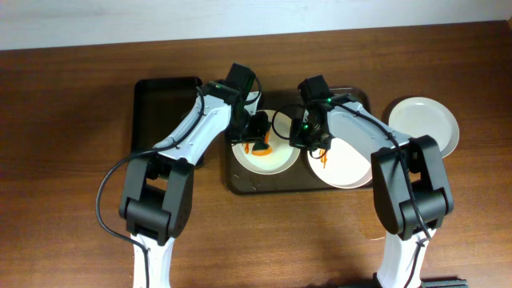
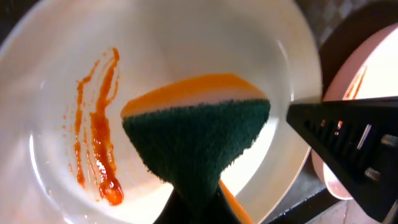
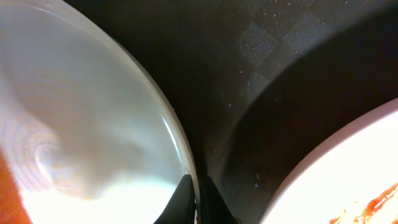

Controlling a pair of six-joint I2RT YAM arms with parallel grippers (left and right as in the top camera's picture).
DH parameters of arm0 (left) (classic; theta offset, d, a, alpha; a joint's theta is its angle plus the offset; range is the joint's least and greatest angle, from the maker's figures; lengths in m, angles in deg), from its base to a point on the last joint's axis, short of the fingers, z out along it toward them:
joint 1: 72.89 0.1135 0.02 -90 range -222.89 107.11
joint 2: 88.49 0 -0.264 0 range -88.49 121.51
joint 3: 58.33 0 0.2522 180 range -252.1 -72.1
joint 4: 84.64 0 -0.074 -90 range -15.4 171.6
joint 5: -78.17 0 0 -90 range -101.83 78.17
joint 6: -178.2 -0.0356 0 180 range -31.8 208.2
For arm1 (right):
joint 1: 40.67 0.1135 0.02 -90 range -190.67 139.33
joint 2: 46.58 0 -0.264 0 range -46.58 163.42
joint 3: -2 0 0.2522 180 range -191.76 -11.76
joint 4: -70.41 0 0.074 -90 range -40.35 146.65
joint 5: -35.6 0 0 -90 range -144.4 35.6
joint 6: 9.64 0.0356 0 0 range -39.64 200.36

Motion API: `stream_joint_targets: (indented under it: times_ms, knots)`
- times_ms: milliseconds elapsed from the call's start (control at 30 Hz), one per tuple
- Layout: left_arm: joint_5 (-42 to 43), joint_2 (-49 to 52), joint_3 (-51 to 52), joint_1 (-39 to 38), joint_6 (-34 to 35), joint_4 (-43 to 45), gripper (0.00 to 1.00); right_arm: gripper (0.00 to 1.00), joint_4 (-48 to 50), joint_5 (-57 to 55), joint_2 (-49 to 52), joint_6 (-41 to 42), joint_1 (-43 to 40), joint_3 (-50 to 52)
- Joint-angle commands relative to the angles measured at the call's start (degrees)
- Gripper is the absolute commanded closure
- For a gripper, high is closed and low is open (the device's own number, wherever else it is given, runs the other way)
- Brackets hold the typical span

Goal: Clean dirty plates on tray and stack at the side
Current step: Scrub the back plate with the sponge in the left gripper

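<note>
Two dirty white plates sit on the dark brown tray (image 1: 240, 186). My left gripper (image 1: 256, 134) is shut on an orange and green sponge (image 1: 261, 148) and holds it above the left plate (image 1: 276, 164). In the left wrist view the sponge (image 2: 199, 130) hangs over this plate (image 2: 186, 37) beside red sauce streaks (image 2: 99, 143), held by the left gripper (image 2: 196, 208). My right gripper (image 1: 304, 140) is shut on that plate's right rim; the right wrist view shows the gripper (image 3: 198, 199) pinching the rim (image 3: 155, 112). The right plate (image 1: 352, 168) carries sauce marks.
A clean white plate (image 1: 424, 124) lies on the table right of the tray. A black empty tray (image 1: 164, 104) lies at the left. The sauce-marked plate (image 3: 348, 168) lies close beside the right gripper, with textured tray floor (image 3: 261, 74) between the plates.
</note>
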Motion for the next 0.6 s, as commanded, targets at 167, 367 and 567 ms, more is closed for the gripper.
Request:
stream_joint_targets:
  times_ms: [167, 367, 567]
  knots:
    - [-0.4, 3.4, 3.8, -1.1, 3.7, 8.3, 1.0, 0.96, -0.6, -6.1, 1.4, 1.1, 0.0, 1.1]
    - [-18.0, 8.6, 3.8, -1.0, -4.9, 6.2, 1.0, 0.96, -0.7, -7.2, 1.4, 1.1, 0.0, 1.1]
    - [-33.6, 8.5, 1.5, -1.0, -4.9, 2.4, 1.0, 0.96, -0.7, -7.2, 1.4, 1.1, 0.0, 1.1]
